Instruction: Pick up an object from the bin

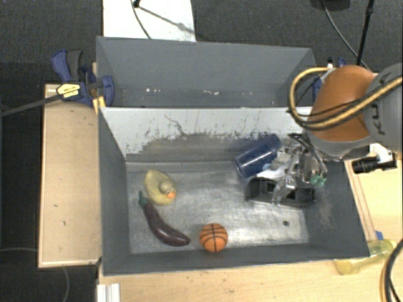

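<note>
Orange little basketball [213,237] sat closest, at the front wall of the grey metal bin [208,74], well away from the jaws on the view's left and nearer the camera. Just beyond it lay a dark purple toy aubergine [160,224], long and curved, and a pale yellow rubber duck [159,187] sat almost touching its stalk end. Both were well apart from the jaws, further off than the ball.

Over on the bin's right side, the jaws were low over a flat black boxy thing [261,190] lying on the bin floor, right beneath them. A dark blue cylinder [257,156] lay tilted just beside them on the view's left, toward the back wall, close against the black thing. Spread or pressed together? Could not tell, as the wrist hardware hid the tips. The arm's orange cover [343,102] and looped cables hung above, by the right rim.
</note>
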{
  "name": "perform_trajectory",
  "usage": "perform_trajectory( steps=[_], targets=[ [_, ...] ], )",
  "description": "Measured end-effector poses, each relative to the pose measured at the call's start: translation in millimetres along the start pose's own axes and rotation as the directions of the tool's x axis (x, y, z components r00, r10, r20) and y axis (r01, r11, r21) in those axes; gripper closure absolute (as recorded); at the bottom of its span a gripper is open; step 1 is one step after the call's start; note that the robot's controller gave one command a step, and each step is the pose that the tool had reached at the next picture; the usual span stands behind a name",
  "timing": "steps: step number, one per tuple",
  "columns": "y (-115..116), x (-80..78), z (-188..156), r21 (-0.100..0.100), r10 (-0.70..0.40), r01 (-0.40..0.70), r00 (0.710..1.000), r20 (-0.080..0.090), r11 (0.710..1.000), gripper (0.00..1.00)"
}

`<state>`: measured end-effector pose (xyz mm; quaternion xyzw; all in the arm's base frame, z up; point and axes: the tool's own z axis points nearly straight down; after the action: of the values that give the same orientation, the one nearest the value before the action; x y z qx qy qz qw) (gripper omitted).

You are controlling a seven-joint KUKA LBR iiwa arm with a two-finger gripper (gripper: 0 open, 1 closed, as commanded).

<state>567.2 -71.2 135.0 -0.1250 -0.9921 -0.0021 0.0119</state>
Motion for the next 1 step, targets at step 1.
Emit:
perform_trajectory(
  steps=[1],
  targets=[
    [-8.8, -6.7, -11.4, 0.002, -0.008, 0.008, 1.000, 0.019, 1.000, 0.00]
  ],
)
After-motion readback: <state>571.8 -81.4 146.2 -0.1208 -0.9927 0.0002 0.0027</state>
